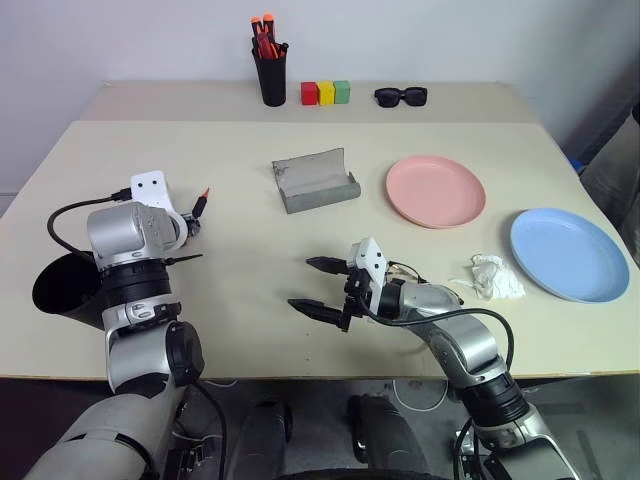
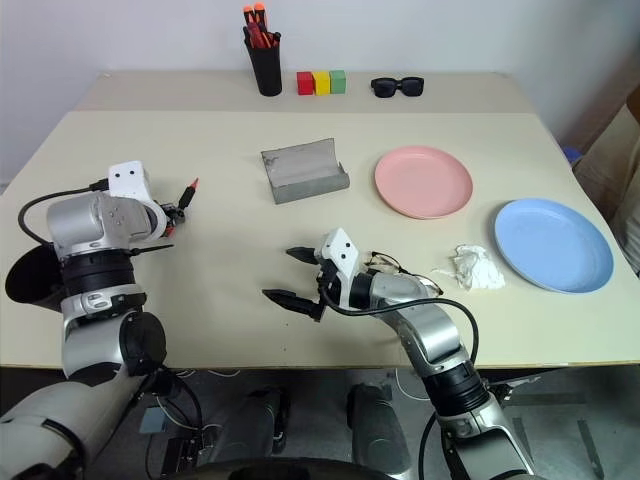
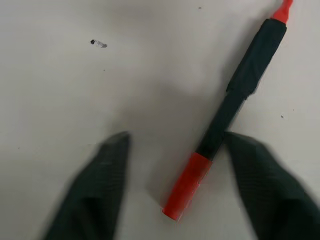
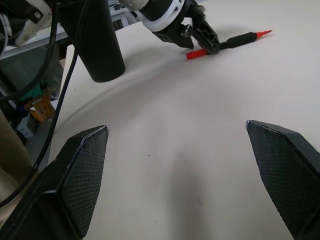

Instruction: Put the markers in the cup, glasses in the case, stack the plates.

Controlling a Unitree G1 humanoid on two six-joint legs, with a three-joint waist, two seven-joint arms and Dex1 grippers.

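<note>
Left gripper (image 3: 172, 150) straddling the red-capped marker (image 3: 235, 95) lying on the table (image 1: 230, 250), fingers closing around it, right gripper (image 1: 315, 285) hovering wide open near the glasses (image 2: 385, 263), cup (image 1: 65, 285) standing at the left edge.

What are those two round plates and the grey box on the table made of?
The pink plate and blue plate look like smooth matte plastic, evenly coloured with soft rims. The grey case seems a hard shell with a dull, perhaps fabric-like covering; hard to tell.

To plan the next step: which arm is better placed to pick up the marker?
Left. The left gripper already straddles the marker on the table; the right gripper hangs open, apart from it.
</note>
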